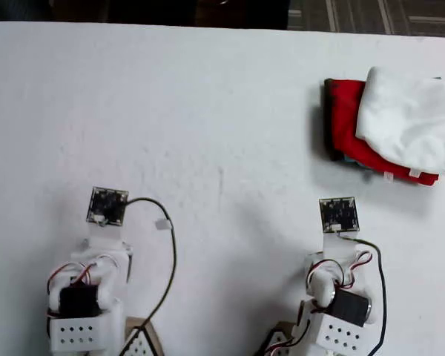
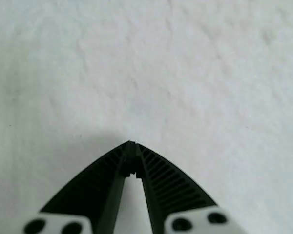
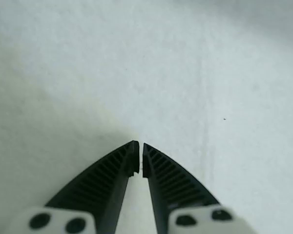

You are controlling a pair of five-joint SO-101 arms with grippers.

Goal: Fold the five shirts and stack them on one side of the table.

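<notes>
1. Left gripper. You are viewing the left gripper (image 2: 131,146) from its wrist camera. Its two black ribbed jaws are meeting at the tips, with nothing between them. It is hanging over a bare part of the white table (image 2: 195,73).

2. Right gripper. You are viewing the right gripper (image 3: 140,151) from its wrist camera. Its jaws are sitting almost together, with a thin slit showing between the tips, and they are gripping nothing. It is also hanging over bare white table surface.

3. Arms. In the high view you are seeing one arm (image 1: 85,297) at the near edge towards the left of the picture and the other arm (image 1: 340,300) at the near edge towards the right. The pictures are not telling you which is which. Each is carrying a small dark camera board, one (image 1: 107,205) and the other (image 1: 339,214), at its far end. A black cable (image 1: 170,256) is looping beside the arm on the picture's left.

4. Shirts. The stack of shirts (image 1: 371,152) is lying at the far right of the table, well apart from both arms. A white shirt (image 1: 411,119) is lying on top, draping towards the right edge of the picture. A red shirt (image 1: 346,119) is showing beneath it. Darker cloth edges are peeking out under the red one; you cannot count the layers.
</notes>
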